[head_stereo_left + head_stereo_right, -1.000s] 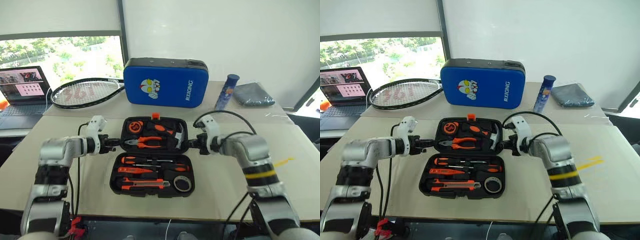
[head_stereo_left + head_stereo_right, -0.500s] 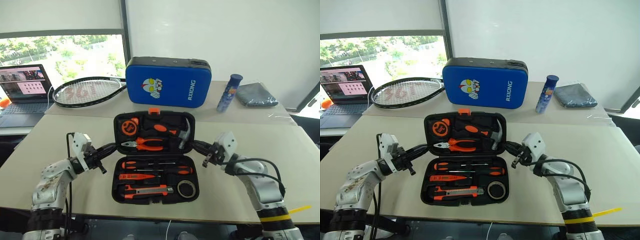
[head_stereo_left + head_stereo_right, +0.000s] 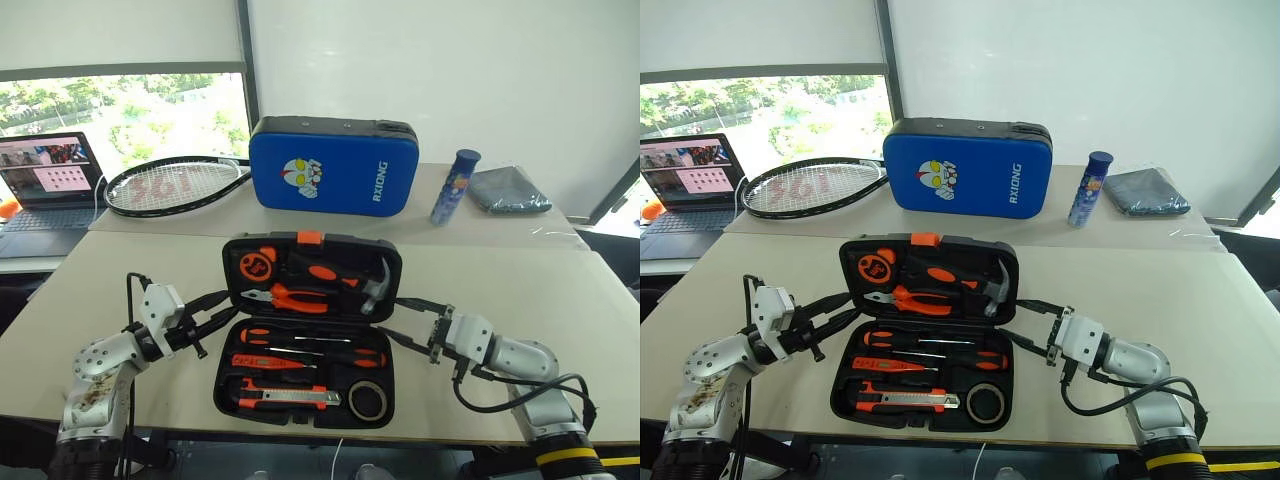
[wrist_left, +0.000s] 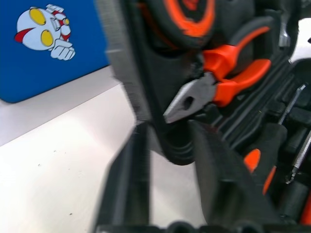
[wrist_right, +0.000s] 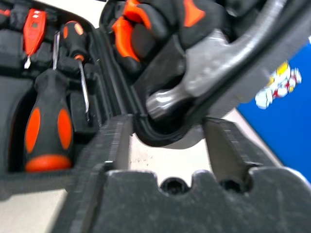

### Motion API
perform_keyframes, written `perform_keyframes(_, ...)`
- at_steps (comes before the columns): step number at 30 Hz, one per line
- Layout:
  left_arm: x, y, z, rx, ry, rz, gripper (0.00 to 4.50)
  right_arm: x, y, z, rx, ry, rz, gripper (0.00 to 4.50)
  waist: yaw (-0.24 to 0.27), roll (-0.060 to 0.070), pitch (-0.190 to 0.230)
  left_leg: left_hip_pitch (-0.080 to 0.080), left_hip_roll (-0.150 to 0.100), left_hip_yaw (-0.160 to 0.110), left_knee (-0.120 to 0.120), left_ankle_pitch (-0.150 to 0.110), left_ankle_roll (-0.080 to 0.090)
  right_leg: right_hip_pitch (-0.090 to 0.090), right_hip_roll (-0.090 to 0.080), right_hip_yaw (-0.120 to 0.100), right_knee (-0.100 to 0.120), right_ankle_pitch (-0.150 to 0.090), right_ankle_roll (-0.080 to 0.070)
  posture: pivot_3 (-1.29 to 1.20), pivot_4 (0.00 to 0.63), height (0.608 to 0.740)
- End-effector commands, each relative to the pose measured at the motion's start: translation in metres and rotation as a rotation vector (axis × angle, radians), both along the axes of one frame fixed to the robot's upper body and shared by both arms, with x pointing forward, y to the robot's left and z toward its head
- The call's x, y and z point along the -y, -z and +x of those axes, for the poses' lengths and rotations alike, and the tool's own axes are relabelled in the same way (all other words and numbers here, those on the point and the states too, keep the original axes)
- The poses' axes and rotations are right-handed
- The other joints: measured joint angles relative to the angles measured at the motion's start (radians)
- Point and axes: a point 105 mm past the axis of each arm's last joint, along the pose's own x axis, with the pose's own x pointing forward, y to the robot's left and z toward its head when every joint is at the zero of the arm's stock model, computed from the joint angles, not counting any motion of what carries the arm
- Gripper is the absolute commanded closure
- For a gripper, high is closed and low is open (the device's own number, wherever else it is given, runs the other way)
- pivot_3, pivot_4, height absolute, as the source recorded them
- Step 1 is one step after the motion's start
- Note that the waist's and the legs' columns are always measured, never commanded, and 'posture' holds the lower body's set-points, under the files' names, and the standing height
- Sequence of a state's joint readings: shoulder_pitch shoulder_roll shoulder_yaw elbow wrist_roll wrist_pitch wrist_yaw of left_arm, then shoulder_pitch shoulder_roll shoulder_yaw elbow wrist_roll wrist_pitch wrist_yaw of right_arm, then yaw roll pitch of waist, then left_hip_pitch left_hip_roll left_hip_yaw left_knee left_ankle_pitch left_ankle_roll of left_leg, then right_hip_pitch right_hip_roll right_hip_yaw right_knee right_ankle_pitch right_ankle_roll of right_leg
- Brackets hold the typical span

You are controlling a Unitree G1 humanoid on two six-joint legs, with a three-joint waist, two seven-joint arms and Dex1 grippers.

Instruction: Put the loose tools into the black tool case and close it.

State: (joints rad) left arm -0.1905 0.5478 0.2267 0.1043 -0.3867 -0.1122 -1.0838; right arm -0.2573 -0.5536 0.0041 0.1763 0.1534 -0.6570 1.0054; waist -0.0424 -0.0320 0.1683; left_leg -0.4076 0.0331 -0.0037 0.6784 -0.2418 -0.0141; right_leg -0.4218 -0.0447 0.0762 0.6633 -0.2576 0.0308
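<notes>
Tools both spread apart now, nothing held: left tool (image 3: 212,314) and right tool (image 3: 402,318) at lid sides of black tool case (image 3: 310,330), which sits mid-desk (image 3: 560,300), open, lid tilted up. Utility knife (image 3: 290,397), screwdrivers (image 3: 310,352), tape roll (image 3: 368,402) already slotted. Judgement: only closing left; lid released too early.

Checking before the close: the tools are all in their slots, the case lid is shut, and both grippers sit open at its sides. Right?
Not quite: the lid of the black tool case is not shut. It stands raised, as the left eye view shows, with pliers and hammer visible in it. The rest holds: tools are slotted, and the left gripper and right gripper are open at its sides.
</notes>
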Motion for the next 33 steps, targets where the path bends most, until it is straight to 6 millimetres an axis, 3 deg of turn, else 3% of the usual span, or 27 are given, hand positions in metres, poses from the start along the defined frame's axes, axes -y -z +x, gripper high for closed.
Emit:
perform_keyframes(1, 0.016, -0.023, -0.010, 0.156, 0.103, 0.075, 1.14, -0.012, -0.018, -0.013, 0.232, -0.117, -0.082, 0.07, 0.000, 0.000, 0.000, 0.000, 0.000, 0.000, 0.000, 0.000, 0.000, 0.000, 0.000, 0.000, 0.000, 0.000, 0.000, 0.00, 0.150, 0.740)
perform_keyframes(4, 0.014, -0.019, -0.015, 0.167, 0.128, 0.128, 0.06, -0.010, -0.014, -0.014, 0.267, -0.134, -0.118, 0.00, -0.003, 0.000, 0.000, 0.001, 0.000, 0.000, -0.001, 0.000, 0.000, 0.000, 0.001, 0.000, 0.000, 0.000, 0.000, 0.00, 0.150, 0.740)
perform_keyframes(12, 0.013, -0.005, -0.023, 0.159, 0.178, 0.188, 0.06, -0.010, -0.012, -0.013, 0.296, -0.144, -0.125, 0.00, -0.001, 0.000, 0.000, 0.002, 0.001, 0.002, -0.001, 0.000, 0.000, 0.000, 0.000, 0.003, 0.001, 0.000, 0.000, 0.00, 0.150, 0.740)
perform_keyframes(18, 0.000, 0.003, -0.038, 0.124, 0.206, 0.260, 0.06, 0.003, -0.004, -0.026, 0.324, -0.191, -0.225, 0.00, 0.000, 0.000, 0.000, 0.003, 0.001, 0.003, -0.001, 0.000, 0.000, 0.001, 0.000, 0.004, 0.000, 0.000, 0.000, 0.00, 0.150, 0.740)
perform_keyframes(23, -0.023, 0.005, -0.051, 0.079, 0.187, 0.320, 0.06, 0.017, 0.002, -0.036, 0.342, -0.210, -0.291, 0.00, 0.000, 0.000, 0.000, 0.006, 0.001, 0.005, -0.001, 0.000, 0.000, 0.003, 0.000, 0.006, 0.000, 0.000, 0.000, 0.00, 0.150, 0.740)
perform_keyframes(27, -0.047, 0.001, -0.058, -0.068, 0.135, 0.292, 0.06, 0.032, 0.010, -0.037, 0.292, -0.167, -0.318, 0.00, 0.000, -0.001, 0.000, 0.009, 0.001, 0.005, -0.001, 0.000, 0.000, 0.005, 0.001, 0.006, 0.000, 0.000, 0.000, 0.00, 0.150, 0.740)
perform_keyframes(31, -0.087, 0.001, -0.063, -0.324, 0.018, 0.225, 0.06, 0.048, 0.019, -0.042, 0.200, -0.113, -0.334, 0.00, 0.000, -0.001, 0.000, 0.009, 0.002, 0.005, -0.001, 0.000, 0.000, 0.005, 0.001, 0.006, 0.001, 0.000, 0.000, 0.00, 0.150, 0.740)
perform_keyframes(33, -0.097, 0.002, -0.063, -0.352, -0.014, 0.235, 0.06, 0.051, 0.024, -0.046, 0.125, -0.106, -0.323, 0.00, 0.000, 0.000, 0.000, 0.010, 0.001, 0.005, -0.001, 0.000, 0.001, 0.006, 0.001, 0.006, 0.001, -0.001, 0.000, 0.00, 0.150, 0.740)
